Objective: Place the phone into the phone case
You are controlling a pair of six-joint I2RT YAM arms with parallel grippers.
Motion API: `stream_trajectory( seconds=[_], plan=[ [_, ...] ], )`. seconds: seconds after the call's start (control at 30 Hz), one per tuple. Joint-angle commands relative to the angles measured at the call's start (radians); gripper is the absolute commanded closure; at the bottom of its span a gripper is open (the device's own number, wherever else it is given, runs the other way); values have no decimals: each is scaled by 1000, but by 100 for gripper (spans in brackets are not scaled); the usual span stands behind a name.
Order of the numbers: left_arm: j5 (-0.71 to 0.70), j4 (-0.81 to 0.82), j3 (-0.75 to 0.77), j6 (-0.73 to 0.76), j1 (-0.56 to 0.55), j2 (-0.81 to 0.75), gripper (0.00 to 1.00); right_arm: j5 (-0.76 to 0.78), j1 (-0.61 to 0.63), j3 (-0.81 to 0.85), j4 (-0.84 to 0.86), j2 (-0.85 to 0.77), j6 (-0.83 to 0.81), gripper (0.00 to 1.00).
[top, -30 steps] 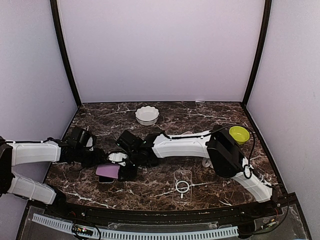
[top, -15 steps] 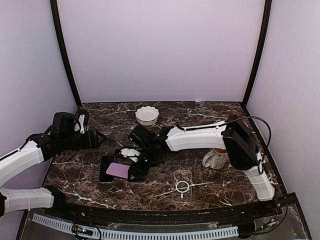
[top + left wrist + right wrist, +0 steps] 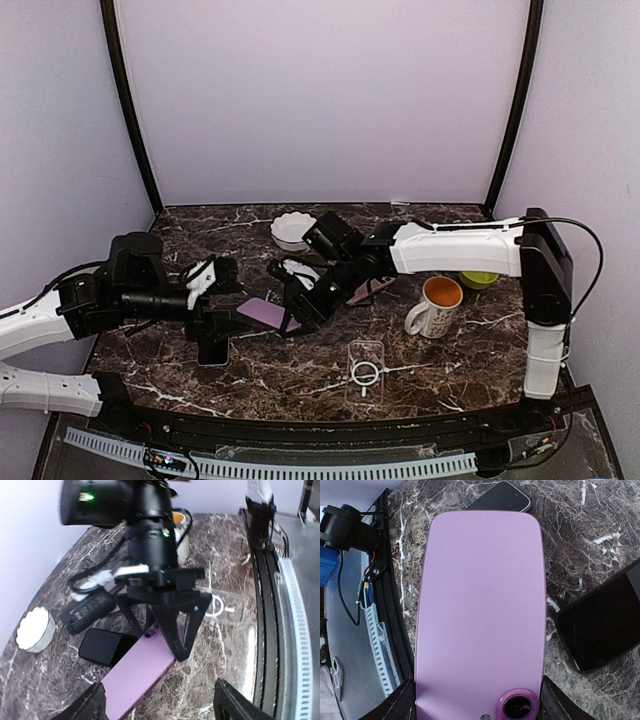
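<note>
The purple phone (image 3: 265, 312) sits tilted, clamped in the right gripper (image 3: 292, 312). The left gripper (image 3: 216, 298) gapes wide just beside it. The clear phone case (image 3: 365, 365) lies apart on the counter (image 3: 450, 370), between a black phone (image 3: 213, 350) and a mug (image 3: 435, 305)

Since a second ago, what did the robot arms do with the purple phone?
The right hand kept its grip on the purple phone and carried it rightward and a bit farther back. The left hand drew away, then returned beside it, open. The clear case and white bowl stayed put.
</note>
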Motion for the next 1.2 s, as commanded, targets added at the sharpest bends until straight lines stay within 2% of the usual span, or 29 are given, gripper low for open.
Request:
stream_trajectory(
  seconds=[0.0, 0.17, 0.33, 0.4, 0.57, 0.6, 0.63, 0.67, 0.73, 0.83, 0.87, 0.93, 1.03, 1.1, 1.17],
  plan=[
    [-204, -3, -39, 409, -137, 51, 25, -41, 7, -39, 4, -100, 58, 75],
    [-356, 191, -102, 635, -194, 98, 25, -55, 18, -87, 2, -170, 76, 76],
    [-413, 284, -140, 734, -198, 164, 25, -58, 40, -95, -20, -191, 73, 76],
    [-455, 334, -137, 739, -200, 199, 28, -62, 48, -86, -31, -192, 69, 77],
    [-451, 299, -104, 705, -200, 259, 52, -77, 51, -66, -40, -198, 60, 77],
    [-449, 292, -100, 698, -202, 267, 63, -79, 51, -62, -43, -196, 57, 78],
    [-449, 291, -98, 697, -203, 270, 69, -78, 51, -58, -46, -197, 54, 78],
    [-450, 291, -97, 692, -204, 272, 83, -74, 51, -56, -50, -197, 51, 78],
    [-455, 286, -85, 672, -207, 273, 98, -70, 51, -54, -59, -198, 49, 78],
    [-457, 274, -55, 602, -210, 269, 100, -42, 47, -55, -71, -211, 50, 78],
    [-457, 278, -52, 543, -210, 263, 100, -28, 43, -56, -75, -220, 52, 76],
    [-452, 298, -49, 443, -210, 252, 100, 27, 26, -62, -67, -250, 78, 61],
    [-423, 340, -64, 293, -210, 233, 100, 126, -1, -80, 4, -327, 137, 26],
    [-422, 394, -75, 171, -210, 226, 100, 239, -3, -91, 76, -387, 165, 15],
    [-437, 507, -80, 3, -209, 225, 100, 356, 1, -107, 161, -439, 195, 9]
  ],
)
